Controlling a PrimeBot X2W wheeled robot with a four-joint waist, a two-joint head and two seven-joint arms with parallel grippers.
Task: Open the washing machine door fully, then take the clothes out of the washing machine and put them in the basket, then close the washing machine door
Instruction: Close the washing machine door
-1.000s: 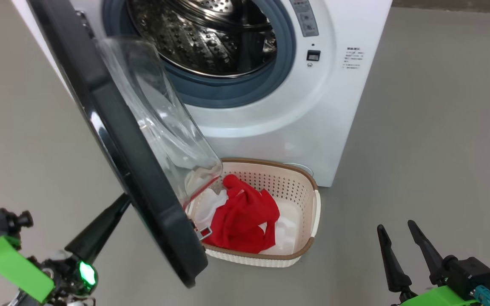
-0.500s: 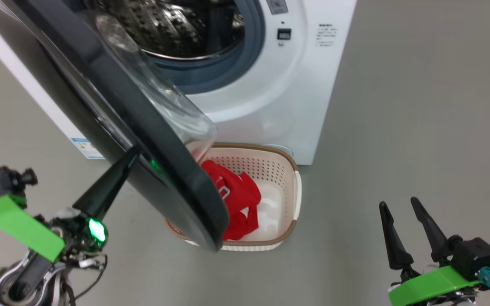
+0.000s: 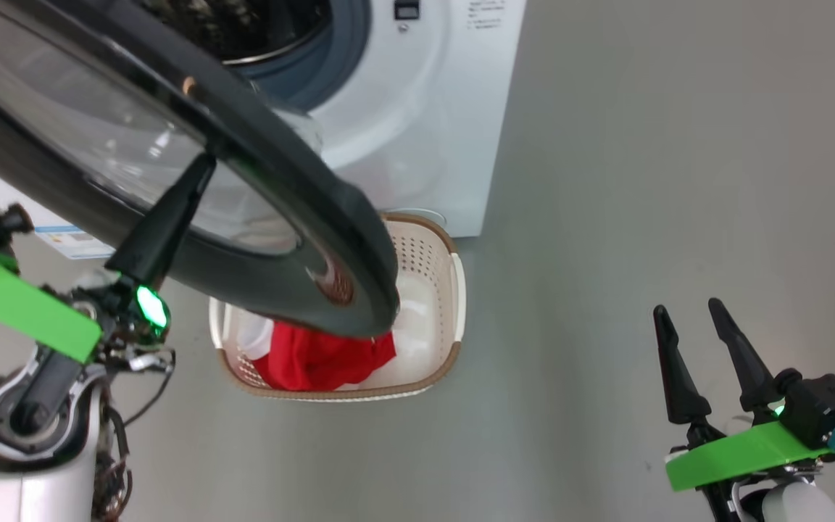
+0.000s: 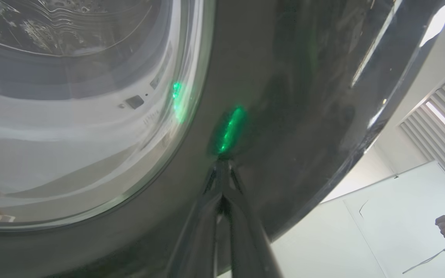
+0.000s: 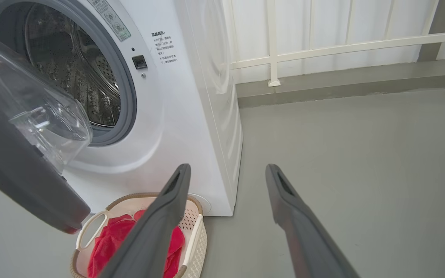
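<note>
L tool (image 3: 204, 165) fingers together, empty, tip on door (image 3: 301, 174) rim | R tool (image 3: 687, 307) spread, empty, pointing forward

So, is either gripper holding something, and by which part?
Nothing is held. The shut left gripper only touches the washing machine door on its black rim; the right gripper is open, empty.

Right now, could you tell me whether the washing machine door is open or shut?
Open. The washing machine door stands angled away from the washing machine, leaving the drum exposed.

Bare lab-like laundry corner: washing machine (image 5: 160, 116) on grey floor (image 5: 361, 154), white panelled wall (image 5: 323, 23) w/ rail (image 5: 361, 45)
</note>
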